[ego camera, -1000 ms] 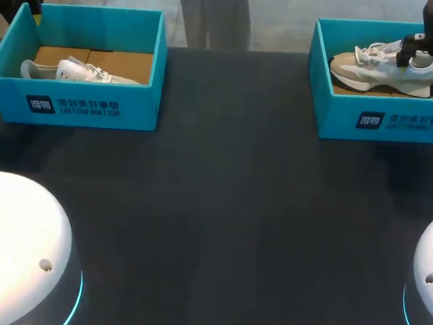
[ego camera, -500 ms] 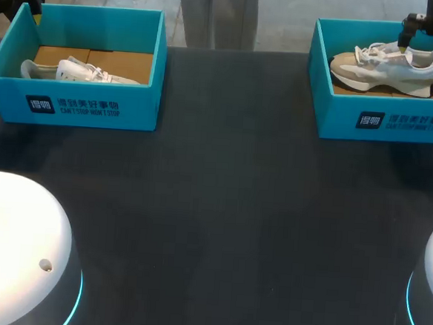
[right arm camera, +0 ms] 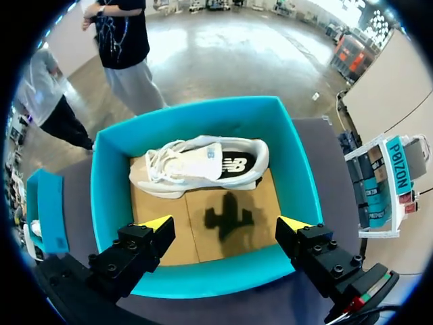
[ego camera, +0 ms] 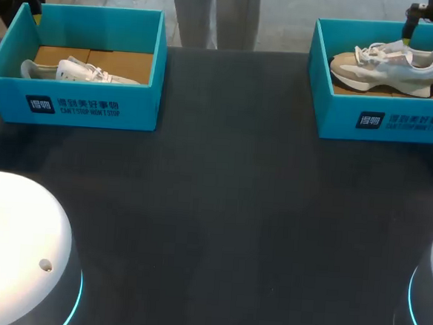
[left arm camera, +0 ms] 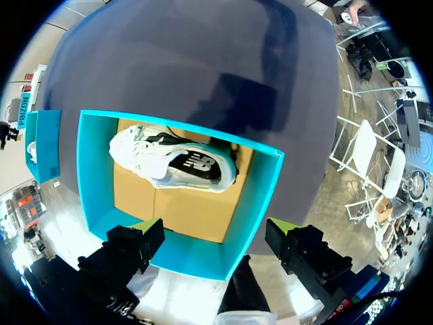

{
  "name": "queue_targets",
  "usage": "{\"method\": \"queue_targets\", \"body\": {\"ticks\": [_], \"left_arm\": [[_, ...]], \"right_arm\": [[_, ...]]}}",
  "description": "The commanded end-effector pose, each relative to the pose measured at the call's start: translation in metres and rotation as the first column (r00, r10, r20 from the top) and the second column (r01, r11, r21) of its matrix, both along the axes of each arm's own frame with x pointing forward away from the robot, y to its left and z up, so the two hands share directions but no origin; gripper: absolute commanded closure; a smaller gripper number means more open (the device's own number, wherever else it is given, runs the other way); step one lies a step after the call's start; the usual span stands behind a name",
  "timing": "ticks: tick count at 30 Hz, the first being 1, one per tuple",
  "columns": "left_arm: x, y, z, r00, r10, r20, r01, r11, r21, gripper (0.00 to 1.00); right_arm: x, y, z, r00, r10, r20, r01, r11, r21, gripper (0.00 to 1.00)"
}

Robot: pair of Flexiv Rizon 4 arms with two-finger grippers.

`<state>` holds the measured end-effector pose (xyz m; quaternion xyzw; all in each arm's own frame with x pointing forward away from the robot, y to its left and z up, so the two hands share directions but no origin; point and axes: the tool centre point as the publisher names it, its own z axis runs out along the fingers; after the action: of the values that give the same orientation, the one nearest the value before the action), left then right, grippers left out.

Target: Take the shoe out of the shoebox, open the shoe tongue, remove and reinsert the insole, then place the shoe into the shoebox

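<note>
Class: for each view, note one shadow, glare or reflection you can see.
Right wrist view: a dark shadow lies on the box floor beside the shoe. Left wrist view: the table carries a pale sheen around a darker patch. Head view: the white dome at the left glares, edged by a cyan glow.

Dark grey matte tabletop (ego camera: pixel 213 207) runs L to R across the scene, near edge to far edge; faint pale sheen approx. mid-surface.
</note>
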<state>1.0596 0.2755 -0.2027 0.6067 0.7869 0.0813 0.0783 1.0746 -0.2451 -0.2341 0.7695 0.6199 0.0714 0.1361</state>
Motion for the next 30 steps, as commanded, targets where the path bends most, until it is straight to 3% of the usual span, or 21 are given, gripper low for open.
{"method": "queue_targets", "body": {"ticks": [1,22,30], "left_arm": [[0.0,0.0,0.001,1.0,0.0,0.0,0.0,1.0,0.002,0.0],[0.0,0.0,0.001,1.0,0.0,0.0,0.0,1.0,0.002,0.0],[0.0,0.0,0.001,1.0,0.0,0.0,0.0,1.0,0.002,0.0]], "right_arm": [[0.011,-0.016,-0.004,0.998,-0.016,-0.058,0.017,1.0,0.018,0.0],[0.017,-0.023,-0.005,0.996,-0.018,-0.082,0.019,1.0,0.021,0.0],[0.036,-0.057,-0.017,0.993,-0.081,-0.088,0.081,0.997,-0.005,0.0]]}}
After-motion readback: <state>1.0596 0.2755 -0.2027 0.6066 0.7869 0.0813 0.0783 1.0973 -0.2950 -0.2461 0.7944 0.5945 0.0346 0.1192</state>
